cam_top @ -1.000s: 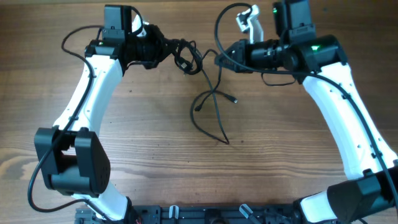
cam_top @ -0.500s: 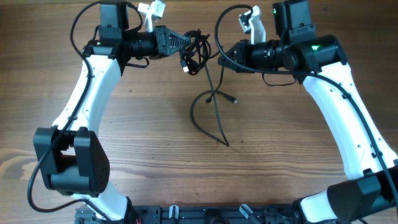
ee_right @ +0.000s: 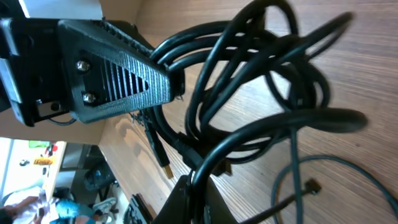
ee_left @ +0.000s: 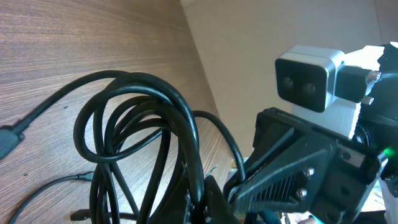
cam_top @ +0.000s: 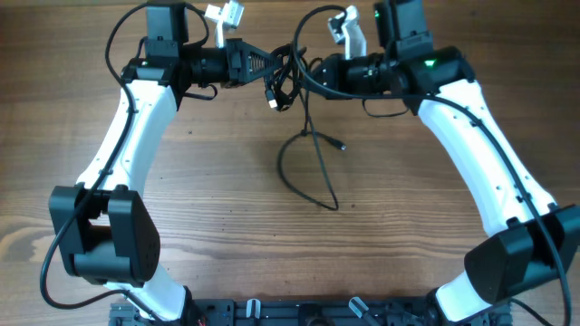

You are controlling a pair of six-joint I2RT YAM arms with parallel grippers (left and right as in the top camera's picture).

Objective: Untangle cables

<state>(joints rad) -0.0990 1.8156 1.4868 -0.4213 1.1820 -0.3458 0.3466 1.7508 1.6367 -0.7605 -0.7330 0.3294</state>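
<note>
The cables [cam_top: 290, 68] are held at top centre, clenched by the left gripper [cam_top: 274, 62] and the right gripper [cam_top: 316, 72] from either side; loose strands are draped below.

Brown wood-grain table [cam_top: 227, 226], plain beige surface [ee_left: 261, 37] beyond its edge.

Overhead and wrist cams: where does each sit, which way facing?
Overhead: above the wooden table, looking straight down; both white arms, left gripper and right gripper clamped on tangled thin black cables.
Left wrist: rides the left gripper, faces right gripper across the cables; own fingertips at bottom edge.
Right wrist: mirrored, faces left gripper.
Shared: both wrist views show the same cables.
</note>
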